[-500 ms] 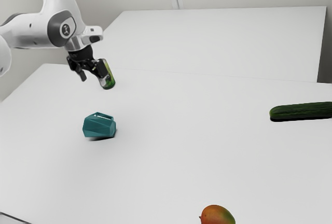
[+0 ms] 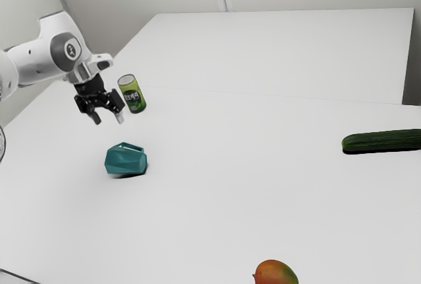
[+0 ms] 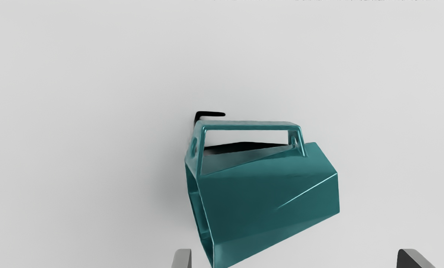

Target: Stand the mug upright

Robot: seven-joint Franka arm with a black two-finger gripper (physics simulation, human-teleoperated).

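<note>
Teal, glossy and faceted, the mug (image 2: 126, 160) lies on its side on the white table (image 2: 217, 205), its angular mouth (image 3: 199, 214) facing sideways in the wrist view. Apart from it hangs the claw (image 2: 109, 119), fingers spread wide. The exterior view adds a green can (image 2: 133, 100) near the claw and, well apart, a cucumber (image 2: 385, 141) and mango (image 2: 276, 273).

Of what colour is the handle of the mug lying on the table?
Teal handle, best in wrist view.

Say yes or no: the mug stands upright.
No, the mug lies on its side, with its mouth facing sideways.
</note>
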